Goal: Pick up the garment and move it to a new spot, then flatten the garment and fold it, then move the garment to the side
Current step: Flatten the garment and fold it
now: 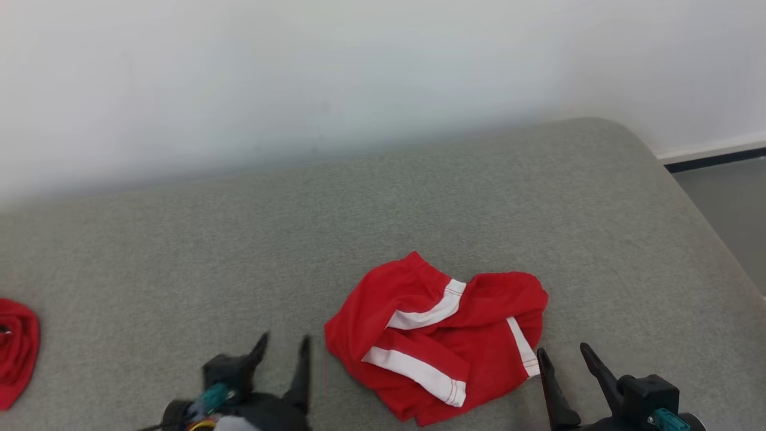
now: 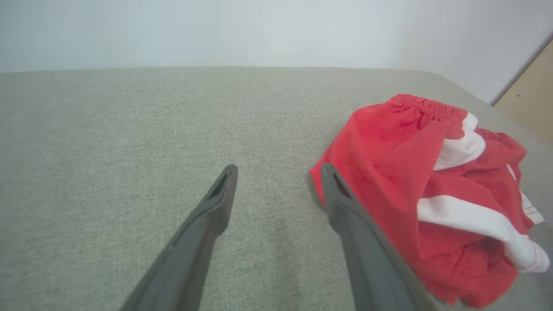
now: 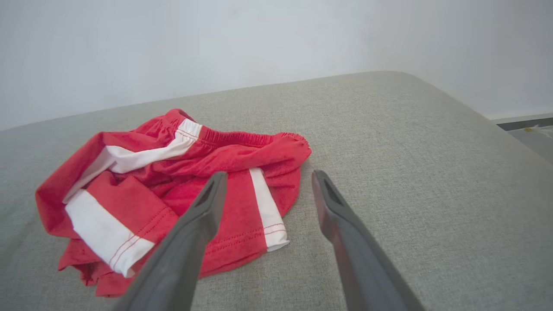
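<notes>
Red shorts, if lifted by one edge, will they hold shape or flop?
Likely floppy: the red shorts lie crumpled in soft folds, so they'd probably drape. Probably light, as the fabric looks thin. Pushed, they'd likely bunch on the textured grey cushion.

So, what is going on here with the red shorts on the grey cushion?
A two-armed robot is working on the crumpled red shorts with white stripes, which lie loose on the grey fabric cushion. Nothing holds them: the left gripper is close beside their left edge and the right gripper is by their right edge, both open. The shorts are not yet flattened or folded. Another red cloth lies far to the left.
</notes>
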